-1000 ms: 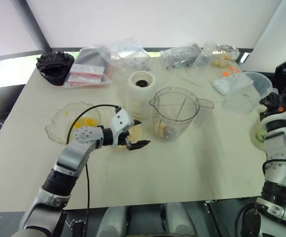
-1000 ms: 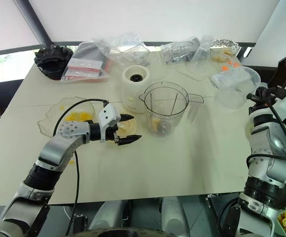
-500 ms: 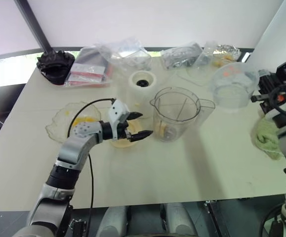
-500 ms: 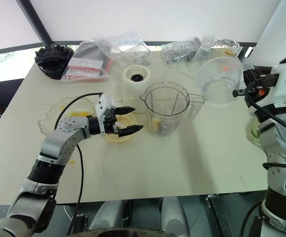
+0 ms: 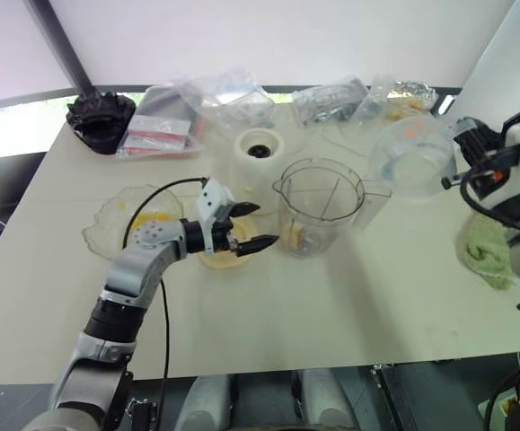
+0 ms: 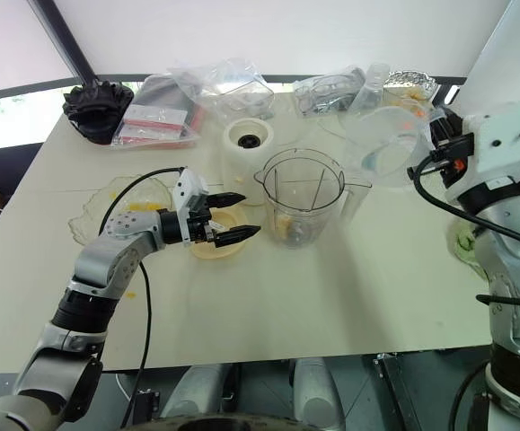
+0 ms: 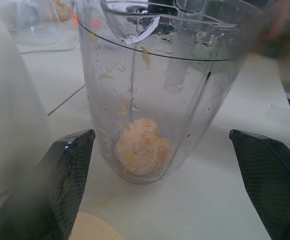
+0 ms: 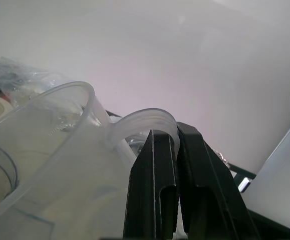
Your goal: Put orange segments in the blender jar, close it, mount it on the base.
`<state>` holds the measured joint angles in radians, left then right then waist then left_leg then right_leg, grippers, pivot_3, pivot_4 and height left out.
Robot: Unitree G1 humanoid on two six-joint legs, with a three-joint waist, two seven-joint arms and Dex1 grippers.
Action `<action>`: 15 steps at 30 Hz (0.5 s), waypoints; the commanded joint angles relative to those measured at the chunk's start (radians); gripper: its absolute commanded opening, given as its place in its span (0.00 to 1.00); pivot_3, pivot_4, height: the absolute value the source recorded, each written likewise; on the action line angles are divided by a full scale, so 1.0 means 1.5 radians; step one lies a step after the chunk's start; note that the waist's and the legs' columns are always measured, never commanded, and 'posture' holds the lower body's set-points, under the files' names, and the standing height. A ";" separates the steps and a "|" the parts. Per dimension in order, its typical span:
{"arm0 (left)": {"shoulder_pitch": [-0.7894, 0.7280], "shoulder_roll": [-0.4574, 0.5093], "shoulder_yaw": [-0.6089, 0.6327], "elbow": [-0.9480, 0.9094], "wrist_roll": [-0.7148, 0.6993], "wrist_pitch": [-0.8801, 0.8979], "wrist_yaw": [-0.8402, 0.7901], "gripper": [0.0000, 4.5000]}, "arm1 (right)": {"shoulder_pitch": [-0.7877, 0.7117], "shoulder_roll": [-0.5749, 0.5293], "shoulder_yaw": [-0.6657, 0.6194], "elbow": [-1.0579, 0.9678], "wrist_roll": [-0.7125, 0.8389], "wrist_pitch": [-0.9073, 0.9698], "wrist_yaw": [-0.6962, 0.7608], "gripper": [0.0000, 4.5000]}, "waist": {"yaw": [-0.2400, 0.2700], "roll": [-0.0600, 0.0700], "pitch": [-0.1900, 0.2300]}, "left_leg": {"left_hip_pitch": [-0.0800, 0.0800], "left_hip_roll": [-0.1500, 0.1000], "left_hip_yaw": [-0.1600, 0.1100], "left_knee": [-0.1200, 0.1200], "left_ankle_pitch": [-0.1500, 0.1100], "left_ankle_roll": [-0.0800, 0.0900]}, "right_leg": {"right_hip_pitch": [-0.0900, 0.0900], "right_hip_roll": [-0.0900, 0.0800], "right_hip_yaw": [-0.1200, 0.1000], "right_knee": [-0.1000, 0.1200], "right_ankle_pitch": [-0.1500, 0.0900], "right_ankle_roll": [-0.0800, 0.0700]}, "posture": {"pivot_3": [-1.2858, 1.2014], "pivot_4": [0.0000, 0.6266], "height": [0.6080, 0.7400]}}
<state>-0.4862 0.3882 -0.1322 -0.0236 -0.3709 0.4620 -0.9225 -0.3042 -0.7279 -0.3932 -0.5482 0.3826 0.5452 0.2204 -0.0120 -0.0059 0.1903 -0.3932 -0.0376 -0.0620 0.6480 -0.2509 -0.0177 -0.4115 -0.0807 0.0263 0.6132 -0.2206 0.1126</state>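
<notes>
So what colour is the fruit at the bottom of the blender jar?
Pale yellow-orange; the orange segments show best in the left wrist view.

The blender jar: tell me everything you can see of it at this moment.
The blender jar is a tall clear plastic pitcher with spout, side handle and moulded ribs, upright and lidless on the table, in front of the base. Orange segments lie at its bottom; pulp flecks its wall. The open left gripper hovers beside it.
</notes>
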 commanded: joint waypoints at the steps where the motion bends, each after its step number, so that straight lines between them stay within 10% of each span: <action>1: -0.009 0.001 0.008 -0.014 -0.004 -0.017 -0.001 1.00 | -0.044 -0.020 0.000 -0.030 -0.014 -0.007 0.006 0.01 | 0.001 0.000 0.000 | 0.000 0.000 0.000 0.000 0.000 0.000 | 0.000 0.000 0.000 0.000 0.000 0.000 | 0.52 0.24 1.00; 15: 0.002 0.003 0.010 -0.025 -0.006 -0.022 0.006 1.00 | -0.111 -0.048 0.088 -0.009 -0.095 -0.031 0.056 0.01 | 0.001 0.000 0.000 | -0.001 0.000 0.000 0.000 0.000 0.000 | -0.001 0.000 0.000 -0.001 0.000 0.000 | 0.52 0.24 1.00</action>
<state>-0.4839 0.3890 -0.1331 -0.0237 -0.3708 0.4474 -0.9124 -0.4359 -0.7822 -0.2393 -0.5441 0.2630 0.5357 0.3003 -0.0107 -0.0063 0.1905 -0.3952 -0.0378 -0.0623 0.6479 -0.2510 -0.0178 -0.4130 -0.0810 0.0260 0.6124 -0.2205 0.1127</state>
